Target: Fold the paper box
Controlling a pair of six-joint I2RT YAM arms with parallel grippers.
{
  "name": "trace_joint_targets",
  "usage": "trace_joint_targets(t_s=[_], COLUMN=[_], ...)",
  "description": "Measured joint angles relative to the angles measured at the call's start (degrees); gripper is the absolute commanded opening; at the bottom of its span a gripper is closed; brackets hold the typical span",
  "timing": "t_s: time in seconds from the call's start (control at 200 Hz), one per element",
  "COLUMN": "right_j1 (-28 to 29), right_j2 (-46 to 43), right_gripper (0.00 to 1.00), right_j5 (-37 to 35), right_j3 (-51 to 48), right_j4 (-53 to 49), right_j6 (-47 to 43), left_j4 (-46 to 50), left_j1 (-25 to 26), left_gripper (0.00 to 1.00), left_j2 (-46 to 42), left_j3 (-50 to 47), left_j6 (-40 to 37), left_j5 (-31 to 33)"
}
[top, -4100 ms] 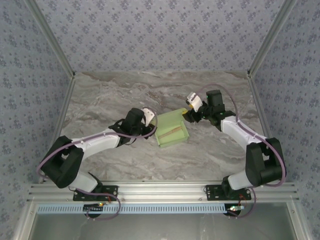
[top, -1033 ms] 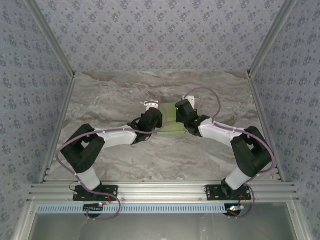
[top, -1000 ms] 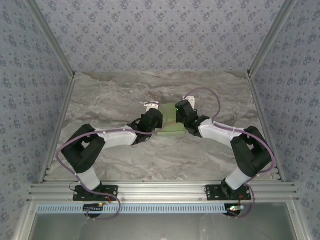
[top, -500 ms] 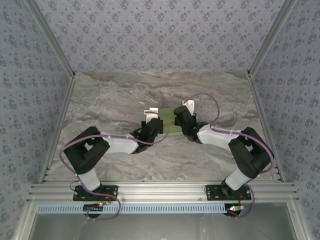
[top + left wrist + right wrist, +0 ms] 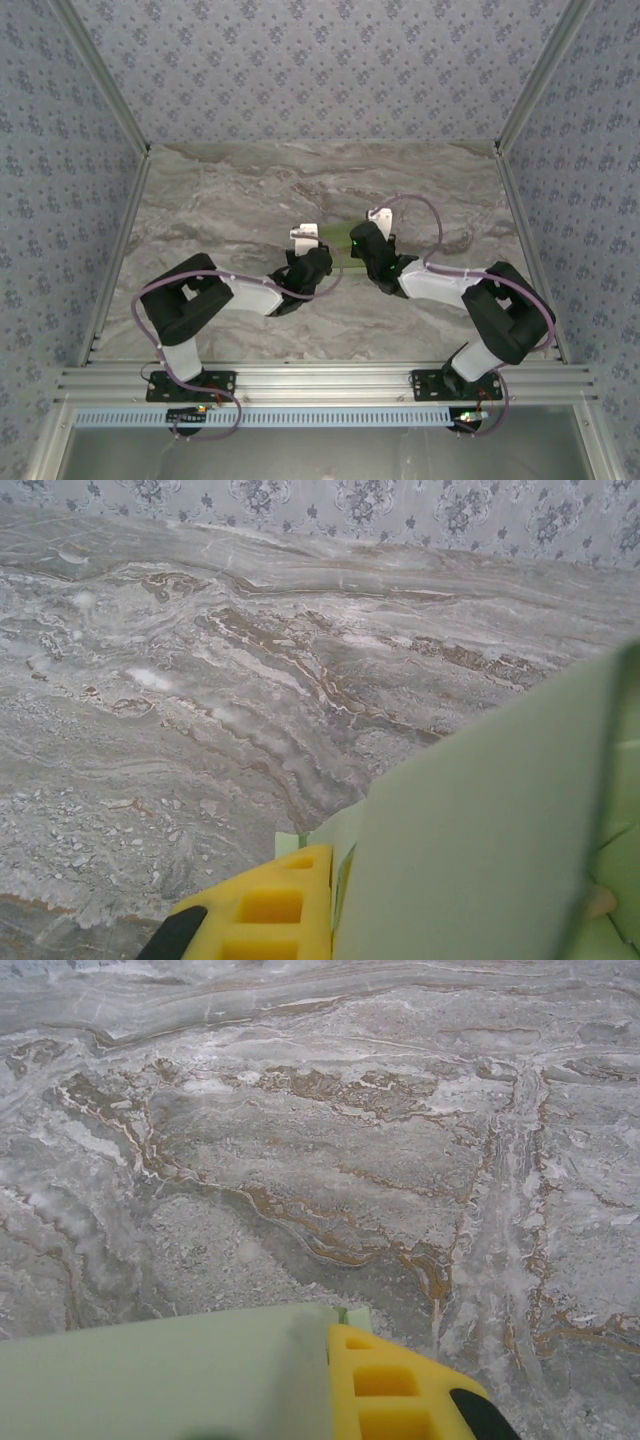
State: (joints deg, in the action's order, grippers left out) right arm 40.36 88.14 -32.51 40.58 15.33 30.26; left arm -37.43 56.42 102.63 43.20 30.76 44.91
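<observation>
– Both arms had drawn nearer since a second before, bringing the paper box (image 5: 337, 250) along.
– Which way did it point?
– Mostly hidden, so its long axis couldn't be told. It sat mid-worktop (image 5: 220, 200), between the left gripper (image 5: 322, 258) and the right gripper (image 5: 356, 250).
– And the grips?
– Each was clenched on a green wall, with a yellow finger (image 5: 270, 915) against the card.

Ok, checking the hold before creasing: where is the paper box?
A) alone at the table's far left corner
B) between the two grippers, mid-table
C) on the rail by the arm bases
B: the paper box is at the middle of the table, with the left gripper and right gripper shut on its sides.
</observation>
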Motion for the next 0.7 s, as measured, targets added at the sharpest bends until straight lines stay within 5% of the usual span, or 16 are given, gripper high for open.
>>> trace_joint_targets(t_s=[0.7], right_j1=[-0.72], right_j2=[1.05], right_gripper=[0.03], right_j5=[-0.94], right_j3=[-3.85], right_j4=[9.27], right_j6=[-3.23], left_j4=[-14.62], left_j1=[-0.74], left_gripper=[0.03], left_j2=[5.33], left_j3=[-1.90], left_j6=[-8.15], left_j5=[0.42])
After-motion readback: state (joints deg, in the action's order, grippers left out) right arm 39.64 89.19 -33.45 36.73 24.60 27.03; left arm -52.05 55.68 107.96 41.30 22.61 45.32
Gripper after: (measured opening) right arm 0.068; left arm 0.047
